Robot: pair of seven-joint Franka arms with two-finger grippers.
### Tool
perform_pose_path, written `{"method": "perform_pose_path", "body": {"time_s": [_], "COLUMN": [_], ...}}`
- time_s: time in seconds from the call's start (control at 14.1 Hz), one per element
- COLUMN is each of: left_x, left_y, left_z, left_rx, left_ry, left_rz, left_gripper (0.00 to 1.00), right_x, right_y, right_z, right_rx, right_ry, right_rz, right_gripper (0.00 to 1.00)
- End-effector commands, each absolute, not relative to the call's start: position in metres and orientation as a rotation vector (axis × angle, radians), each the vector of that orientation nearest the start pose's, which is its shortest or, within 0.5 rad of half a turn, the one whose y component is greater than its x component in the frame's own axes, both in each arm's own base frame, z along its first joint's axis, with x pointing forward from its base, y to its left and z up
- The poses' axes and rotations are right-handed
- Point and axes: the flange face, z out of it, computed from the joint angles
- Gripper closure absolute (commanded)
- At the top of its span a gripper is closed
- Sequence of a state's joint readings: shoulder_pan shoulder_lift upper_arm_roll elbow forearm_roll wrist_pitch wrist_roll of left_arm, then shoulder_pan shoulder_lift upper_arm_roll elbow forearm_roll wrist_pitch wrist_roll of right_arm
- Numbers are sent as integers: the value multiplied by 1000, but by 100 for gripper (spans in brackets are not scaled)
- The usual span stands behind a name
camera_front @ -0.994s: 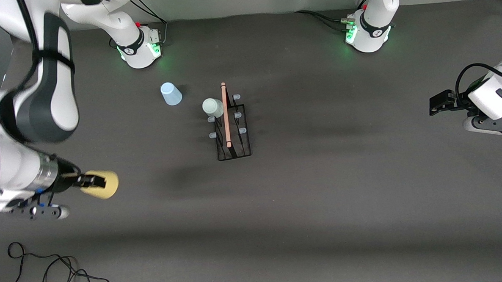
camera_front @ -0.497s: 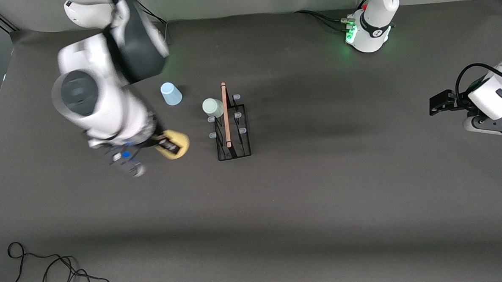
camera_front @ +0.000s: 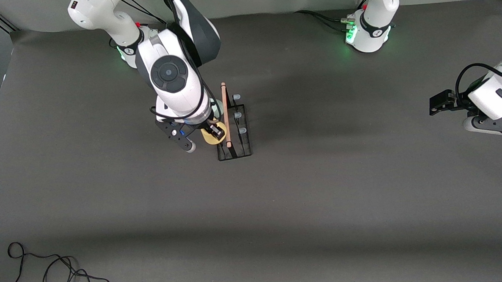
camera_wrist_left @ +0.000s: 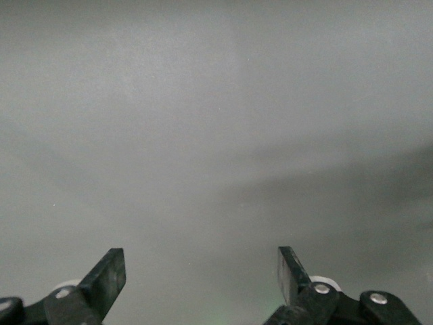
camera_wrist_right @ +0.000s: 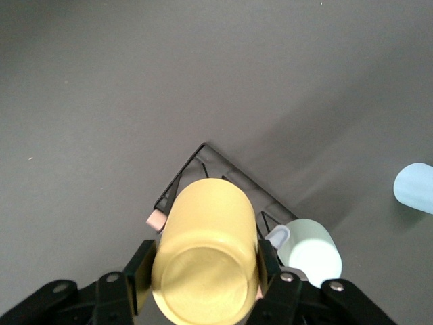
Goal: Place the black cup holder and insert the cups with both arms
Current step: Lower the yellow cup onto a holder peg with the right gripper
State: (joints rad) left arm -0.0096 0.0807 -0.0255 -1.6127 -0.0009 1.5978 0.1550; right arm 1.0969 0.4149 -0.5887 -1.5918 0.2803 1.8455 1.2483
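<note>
Right gripper (camera_front: pixel 215 132) pinches your yellow cup (camera_wrist_right: pixel 206 261) over the rack (camera_front: pixel 233 133), beside the mint cup (camera_wrist_right: pixel 308 252) sitting on a prong. Blue cup (camera_wrist_right: pixel 414 187) lies on the table nearby. Left gripper (camera_wrist_left: pixel 201 274) waits, fingers spread.

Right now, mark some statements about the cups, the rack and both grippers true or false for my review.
1. The right gripper is shut on the yellow cup. True.
2. The left gripper holds the light blue cup. False: it is open and empty, waiting at the left arm's end of the table.
3. The mint green cup sits on the black cup holder. True.
4. The yellow cup stands on the table. False: it is over the holder.
</note>
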Motion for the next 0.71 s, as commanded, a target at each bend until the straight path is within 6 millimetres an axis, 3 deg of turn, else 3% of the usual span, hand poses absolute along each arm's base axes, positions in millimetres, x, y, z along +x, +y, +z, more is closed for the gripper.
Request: {"method": "perform_pose_path", "body": {"time_s": [0.0, 0.35, 0.64], "left_x": [576, 576, 576], "left_y": [-19, -19, -19], "left_z": [566, 566, 566], "left_rx": [-3119, -3121, -3119], "left_ry": [294, 294, 294], "left_rz": [164, 164, 164], "left_gripper": [0, 0, 0], "right_x": [523, 521, 515], "right_y": [356, 350, 361], "right_z": [409, 377, 357], "right_rx": [-2903, -2893, -2874], "right_ry": [1274, 1287, 1305], "right_rz": [128, 100, 118], "right_gripper": [77, 77, 77]}}
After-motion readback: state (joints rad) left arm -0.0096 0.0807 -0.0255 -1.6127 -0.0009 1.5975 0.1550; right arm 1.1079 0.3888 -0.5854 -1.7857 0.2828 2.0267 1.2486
